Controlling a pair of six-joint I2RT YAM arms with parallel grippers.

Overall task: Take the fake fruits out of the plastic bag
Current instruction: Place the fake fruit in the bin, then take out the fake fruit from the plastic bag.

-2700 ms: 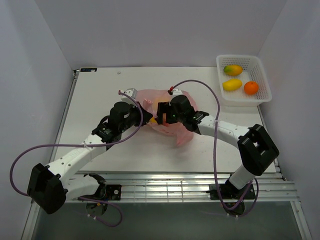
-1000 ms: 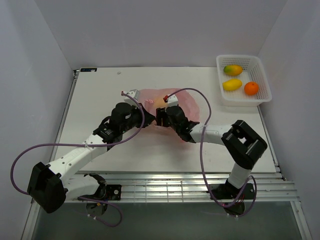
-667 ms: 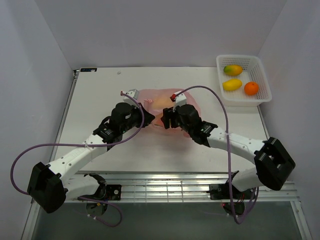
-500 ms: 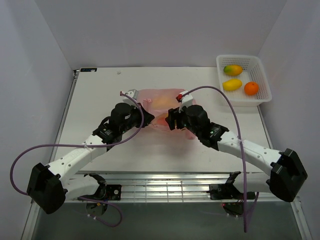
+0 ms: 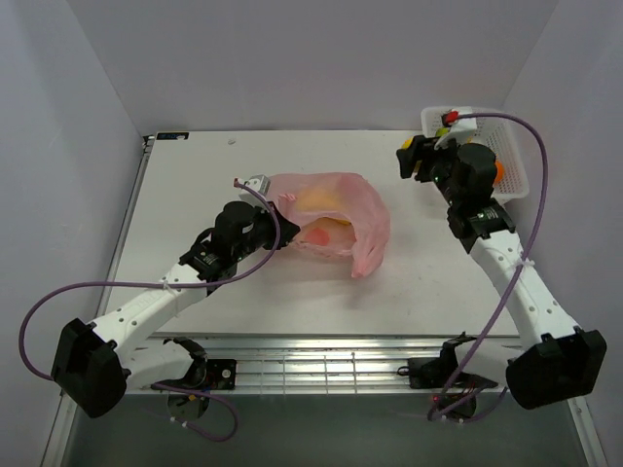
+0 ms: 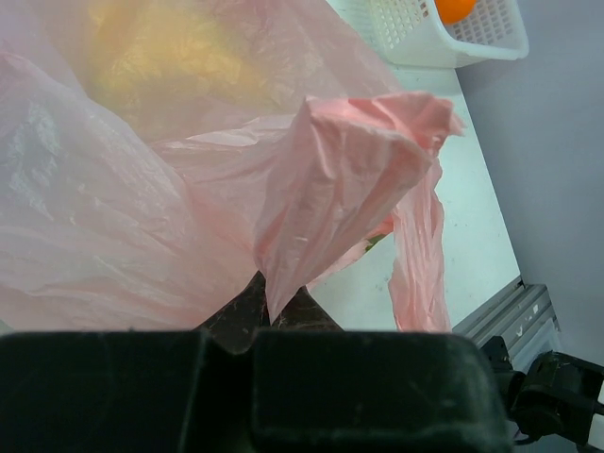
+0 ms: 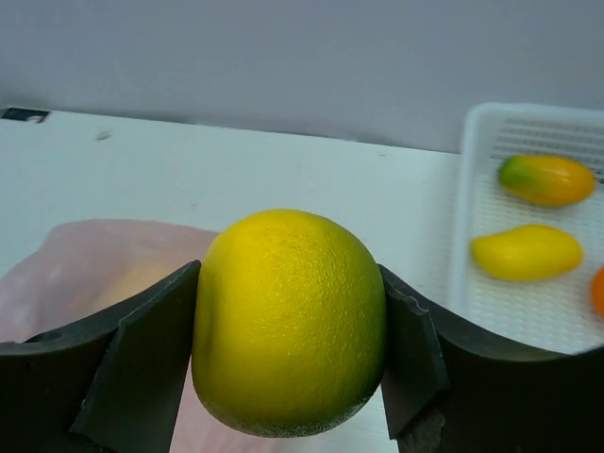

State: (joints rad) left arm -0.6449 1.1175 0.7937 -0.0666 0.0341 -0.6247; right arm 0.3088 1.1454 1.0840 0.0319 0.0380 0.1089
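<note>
1 pink plastic bag (image 5: 331,209) lies on the surface (image 5: 195,185), its edge pinched between the left fingers (image 6: 236,316), closed together; the right fingers (image 7: 132,368) clamp 1 yellow lemon (image 7: 289,321), up beside the white basket (image 7: 462,245) holding 3 fruits: 2 mangoes (image 7: 547,179), 1 orange (image 6: 456,8); the right arm (image 5: 506,253) partly hides that basket.

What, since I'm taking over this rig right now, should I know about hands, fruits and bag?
Left hand: shut on a fold of the thin translucent pink plastic bag, which is on the white table.
Right hand: shut on a round yellow plastic fruit, near the white lattice plastic basket.
Done: three fruits in the basket: green-orange mango, yellow mango, orange.
Left: set this fruit down; a yellowish shape and a red shape show through the bag.
</note>
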